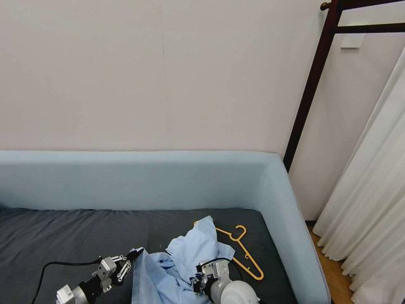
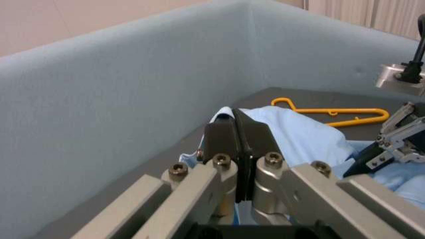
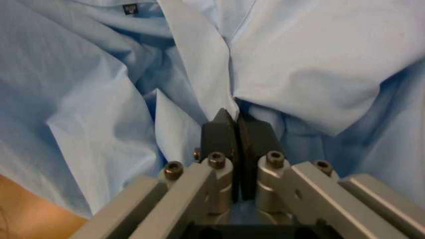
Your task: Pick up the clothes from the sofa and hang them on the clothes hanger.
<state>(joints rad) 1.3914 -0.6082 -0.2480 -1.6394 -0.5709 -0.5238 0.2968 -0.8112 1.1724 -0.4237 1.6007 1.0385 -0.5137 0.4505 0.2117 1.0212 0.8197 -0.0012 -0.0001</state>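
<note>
Sofa (image 1: 126, 180): pale blue back and side are seen around a dark grey seat.
Left pincer (image 1: 131, 258): it is held low over the seat, at the shirt's left edge; the pads are pressed together (whether cloth is nipped between them cannot be told).
Shirt (image 1: 190, 250): light blue and crumpled, it is heaped on the seat between the two pincers, with one fold raised in a peak towards the sofa back.
Right pincer (image 1: 201, 277): it is set down on the shirt's right part; the pads are closed together, with folds bunched at the tips.
Hanger (image 2: 339, 111): orange, it is laid flat on the seat just right of the shirt.
Rack (image 1: 313, 82): a dark wooden post is seen beyond the sofa's right end.
Curtain (image 1: 373, 209): white, it is hung at the far right.
</note>
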